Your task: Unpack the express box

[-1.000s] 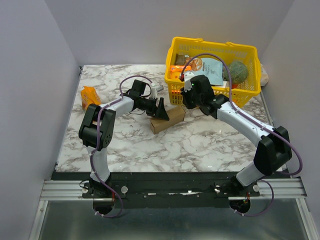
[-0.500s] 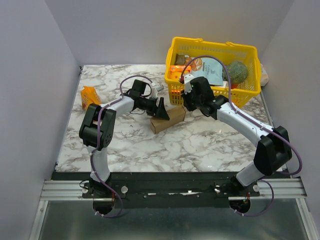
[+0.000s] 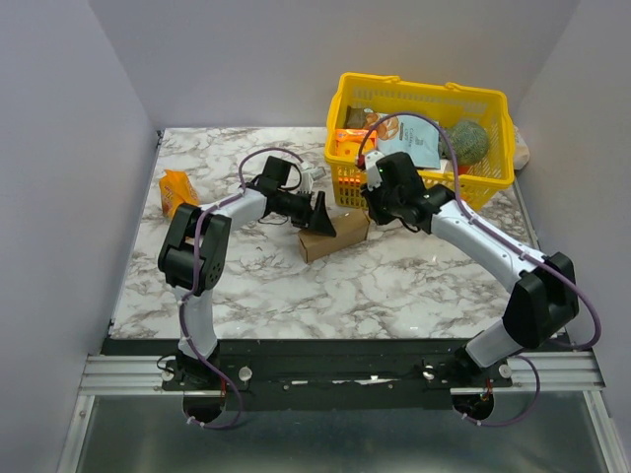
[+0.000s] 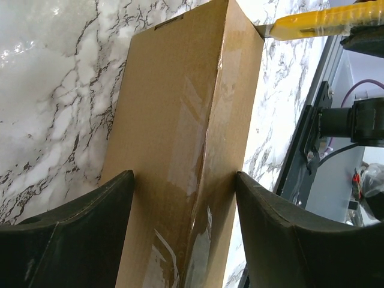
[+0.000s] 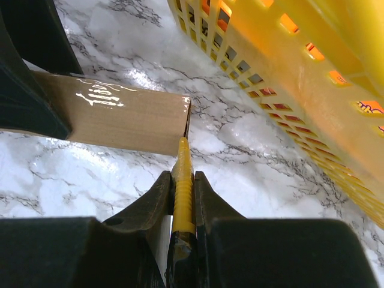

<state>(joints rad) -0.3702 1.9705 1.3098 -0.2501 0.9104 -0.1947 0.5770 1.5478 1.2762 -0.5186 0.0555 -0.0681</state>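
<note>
The express box, a small brown taped carton, lies on the marble table in front of the basket. My left gripper straddles its near end, and in the left wrist view both fingers press the box on its two sides. My right gripper is shut on a yellow utility knife. The knife's blade tip touches the upper corner of the box's far end. In the left wrist view the knife shows at the box's far corner.
A yellow mesh basket with several packets and a green item stands at the back right, right behind my right gripper. A small orange snack packet lies at the left of the table. Grey walls enclose the table.
My left jaws have narrowed onto the box. The right gripper with the knife has shifted slightly, and the box has nudged a little to the right.
</note>
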